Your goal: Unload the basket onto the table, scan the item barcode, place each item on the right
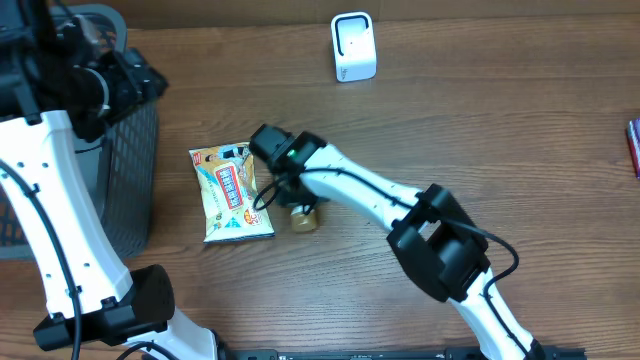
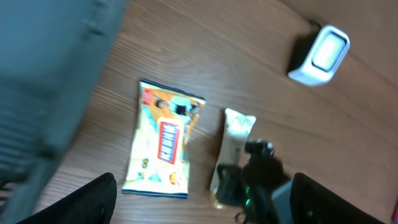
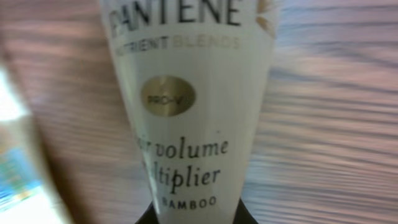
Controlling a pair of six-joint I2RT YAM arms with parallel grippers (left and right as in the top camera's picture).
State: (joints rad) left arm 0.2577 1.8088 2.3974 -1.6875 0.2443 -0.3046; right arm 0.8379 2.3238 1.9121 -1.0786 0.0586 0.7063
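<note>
A brown wood-grain table (image 1: pixel 480 120) fills the overhead view, with a grey mesh basket (image 1: pixel 130 180) at its 9 o'clock edge. The white, boxy scanner (image 1: pixel 352 45) stands near 12 o'clock. At the centre lies a glossy, flat snack packet (image 1: pixel 232 192). Just beside it, on its 3 o'clock side, lies the tube (image 1: pixel 304 218), its gold cap pointing toward 5 o'clock. The right gripper (image 1: pixel 275 185) sits right on the tube, so the right arm is plainly the nearer one. From the tube, the scanner lies toward 1 o'clock, well apart.

The left wrist view looks down from above the basket's edge. The left gripper (image 2: pixel 204 183) hangs wide open and holds nothing. Here the tube's long axis runs roughly 12 to 6 o'clock, parallel to the packet. Its flat crimped end is at 12, and the dark right gripper covers its 6 o'clock end.

The right wrist view is filled by the tube, smooth cream plastic printed with lettering and a gold oval. It tapers toward 6 o'clock, where the dark jaws appear closed on its narrow end. The barcode is not visible in any view, so I judge the tube may need turning once it is lifted.
</note>
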